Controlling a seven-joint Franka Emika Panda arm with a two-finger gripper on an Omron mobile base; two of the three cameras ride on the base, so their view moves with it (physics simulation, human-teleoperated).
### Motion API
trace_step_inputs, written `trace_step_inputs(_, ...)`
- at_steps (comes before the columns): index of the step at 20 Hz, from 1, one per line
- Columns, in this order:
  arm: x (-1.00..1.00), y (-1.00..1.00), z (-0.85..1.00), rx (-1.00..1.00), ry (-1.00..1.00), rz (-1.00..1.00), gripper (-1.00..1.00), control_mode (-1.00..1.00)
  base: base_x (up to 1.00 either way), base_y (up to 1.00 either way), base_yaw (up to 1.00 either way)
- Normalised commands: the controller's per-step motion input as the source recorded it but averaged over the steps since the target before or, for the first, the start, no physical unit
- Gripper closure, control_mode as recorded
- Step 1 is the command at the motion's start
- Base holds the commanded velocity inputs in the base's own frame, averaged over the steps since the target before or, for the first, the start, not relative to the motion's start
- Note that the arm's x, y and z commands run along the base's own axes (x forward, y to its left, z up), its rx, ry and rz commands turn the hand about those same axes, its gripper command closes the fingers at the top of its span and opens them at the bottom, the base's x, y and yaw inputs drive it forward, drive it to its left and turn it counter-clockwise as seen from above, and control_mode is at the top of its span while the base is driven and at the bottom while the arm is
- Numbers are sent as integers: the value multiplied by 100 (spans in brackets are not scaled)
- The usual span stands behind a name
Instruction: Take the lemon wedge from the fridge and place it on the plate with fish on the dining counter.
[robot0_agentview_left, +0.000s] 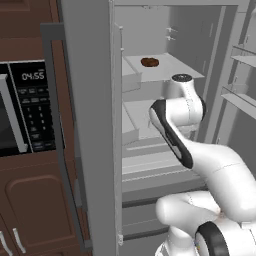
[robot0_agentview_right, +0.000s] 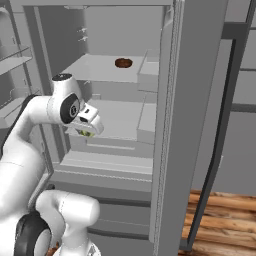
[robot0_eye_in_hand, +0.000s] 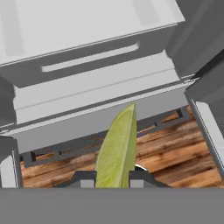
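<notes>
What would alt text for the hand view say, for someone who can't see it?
A yellow-green lemon wedge stands pinched between the two dark finger tips of the gripper. Beyond it are the fridge's grey lower drawers and a strip of brown wooden floor.

floor: wood planks (robot0_agentview_right: 220, 220) | cabinets: dark brown (robot0_agentview_left: 30, 200) (black microwave (robot0_agentview_left: 25, 107) above)

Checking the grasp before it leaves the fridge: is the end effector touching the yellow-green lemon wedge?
Touching. In the hand view the yellow-green lemon wedge stands pinched between the end effector's two dark fingertips.
</notes>
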Motion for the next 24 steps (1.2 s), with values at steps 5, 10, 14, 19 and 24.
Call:
trace_step_inputs(5,-20,0,5,-2,-12,0,100,-100,0,0,0)
trace_step_inputs(10,0,0,0,0,0,0,100,-100,0,0,0)
trace_step_inputs(14,-20,0,0,0,0,0,100,-100,0,0,0)
trace_step_inputs(19,-19,0,-6,0,0,2,100,100,-80,0,18)
trace_step_inputs(24,0,0,0,0,0,0,100,100,-100,0,40)
